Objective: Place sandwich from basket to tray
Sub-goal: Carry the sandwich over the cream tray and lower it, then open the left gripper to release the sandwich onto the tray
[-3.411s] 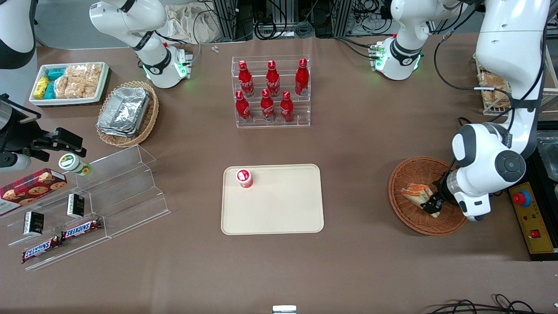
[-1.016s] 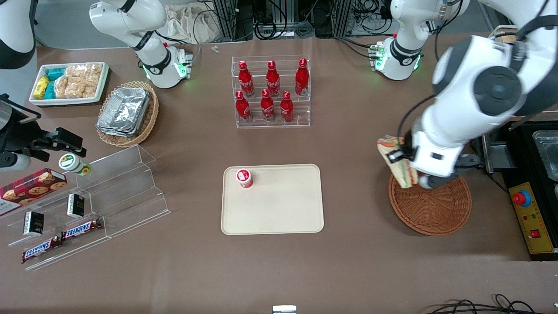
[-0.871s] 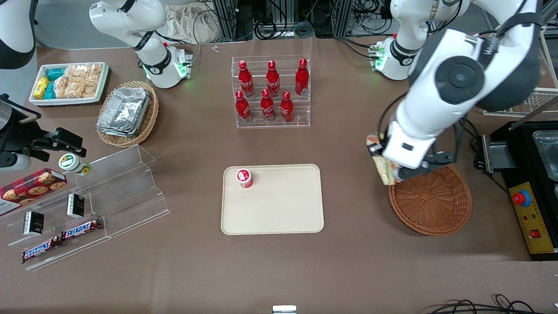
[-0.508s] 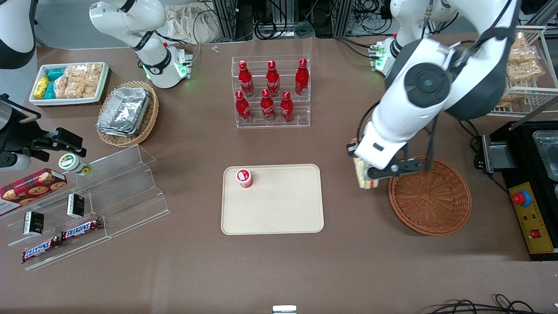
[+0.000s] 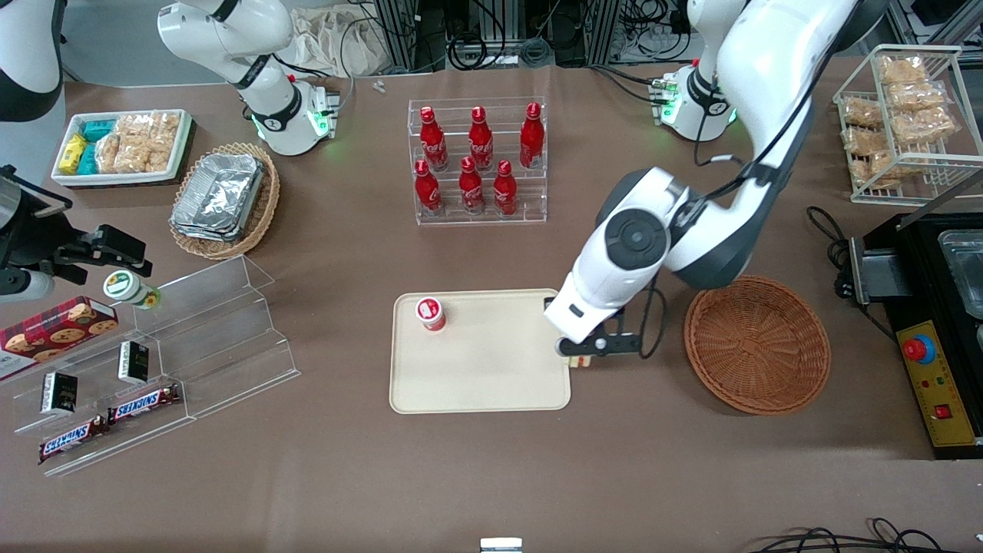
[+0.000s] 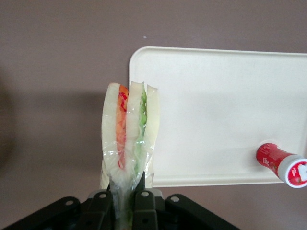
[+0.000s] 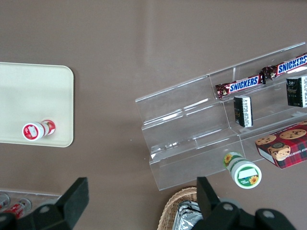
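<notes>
The left arm's gripper (image 5: 581,355) hangs over the edge of the cream tray (image 5: 480,384) that is nearest the basket. It is shut on the clear-wrapped sandwich (image 6: 128,129) and grips it by its wrapped end (image 6: 126,186). The wedge points away from the wrist, with its orange and green layers showing. It hangs partly over the tray's rim (image 6: 144,52) and partly over the brown table. In the front view the arm hides nearly all of the sandwich. The reddish-brown basket (image 5: 756,344) holds nothing and stands toward the working arm's end.
A small red bottle with a white cap (image 5: 431,313) stands on the tray, also seen in the left wrist view (image 6: 283,164). A rack of red bottles (image 5: 478,161) stands farther from the front camera. A clear stepped shelf (image 5: 192,338) and a foil-container basket (image 5: 224,200) lie toward the parked arm's end.
The gripper lifted the sandwich out of the basket and carried it sideways to the tray's edge, ending higher. The basket is left with nothing in it.
</notes>
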